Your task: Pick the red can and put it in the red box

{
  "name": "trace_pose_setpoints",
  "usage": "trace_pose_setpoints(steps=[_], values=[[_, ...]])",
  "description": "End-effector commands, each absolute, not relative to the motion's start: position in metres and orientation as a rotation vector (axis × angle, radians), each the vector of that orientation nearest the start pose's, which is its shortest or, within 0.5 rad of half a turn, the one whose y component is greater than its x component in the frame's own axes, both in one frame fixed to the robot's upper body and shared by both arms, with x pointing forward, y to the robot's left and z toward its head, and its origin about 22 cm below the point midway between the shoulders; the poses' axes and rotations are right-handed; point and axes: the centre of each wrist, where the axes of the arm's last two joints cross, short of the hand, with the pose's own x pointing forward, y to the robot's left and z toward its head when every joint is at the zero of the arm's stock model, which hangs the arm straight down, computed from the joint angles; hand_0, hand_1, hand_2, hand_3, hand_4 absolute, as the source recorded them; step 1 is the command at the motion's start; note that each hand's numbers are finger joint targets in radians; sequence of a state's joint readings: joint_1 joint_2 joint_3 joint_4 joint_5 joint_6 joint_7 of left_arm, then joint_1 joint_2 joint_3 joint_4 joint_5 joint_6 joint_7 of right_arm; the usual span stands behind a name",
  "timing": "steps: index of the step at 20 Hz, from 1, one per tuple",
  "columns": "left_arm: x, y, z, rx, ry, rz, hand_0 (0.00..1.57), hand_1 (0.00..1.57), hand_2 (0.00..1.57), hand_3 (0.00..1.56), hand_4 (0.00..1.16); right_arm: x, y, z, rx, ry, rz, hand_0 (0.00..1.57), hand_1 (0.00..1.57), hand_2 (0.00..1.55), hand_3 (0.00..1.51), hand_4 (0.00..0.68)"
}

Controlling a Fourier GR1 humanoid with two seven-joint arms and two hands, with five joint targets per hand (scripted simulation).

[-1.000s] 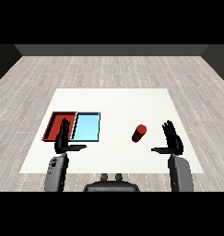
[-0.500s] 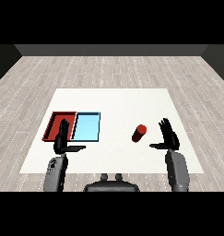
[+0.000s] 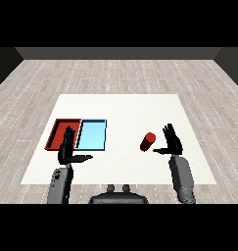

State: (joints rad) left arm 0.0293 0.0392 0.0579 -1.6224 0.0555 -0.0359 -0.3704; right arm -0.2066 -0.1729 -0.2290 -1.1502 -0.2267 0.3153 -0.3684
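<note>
One red can (image 3: 148, 141) stands on the white table (image 3: 125, 108) just beside the right hand (image 3: 172, 142), whose fingers are spread, seemingly untouched, well apart from one red tray (image 3: 58, 133) and one light blue tray (image 3: 92, 134) near the open-fingered left hand (image 3: 67, 149).

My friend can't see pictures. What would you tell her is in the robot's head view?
A red can stands on a white table, with the robot's open right hand just beside it, not touching. Far to the left lie a red tray and a light blue tray side by side, with the open left hand in front of them.
</note>
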Motion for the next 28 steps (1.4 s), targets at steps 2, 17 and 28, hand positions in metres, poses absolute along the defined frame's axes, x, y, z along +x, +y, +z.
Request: trace_pose_setpoints(steps=[2, 17, 28], values=[[0.247, 0.264, 0.016, 0.006, -1.991, 0.043, 0.0, 0.0, 0.0, 0.0, 0.0, 0.295, -0.302, -0.04, 0.21, -1.762, -0.076, 0.0, 0.0, 0.0, 0.0, 0.0], [0.224, 0.275, 0.006, 0.013, -1.992, 0.063, 0.0, 0.0, 0.0, 0.0, 0.0, 0.291, -0.276, -0.061, 0.237, -1.71, -0.13, 0.0, 0.0, 0.0, 0.0, 0.0], [0.229, 0.267, -0.003, 0.002, -1.962, 0.077, 0.0, 0.0, 0.0, 0.0, 0.0, 0.31, -0.277, -0.056, 0.278, -1.707, -0.116, 0.0, 0.0, 0.0, 0.0, 0.0]])
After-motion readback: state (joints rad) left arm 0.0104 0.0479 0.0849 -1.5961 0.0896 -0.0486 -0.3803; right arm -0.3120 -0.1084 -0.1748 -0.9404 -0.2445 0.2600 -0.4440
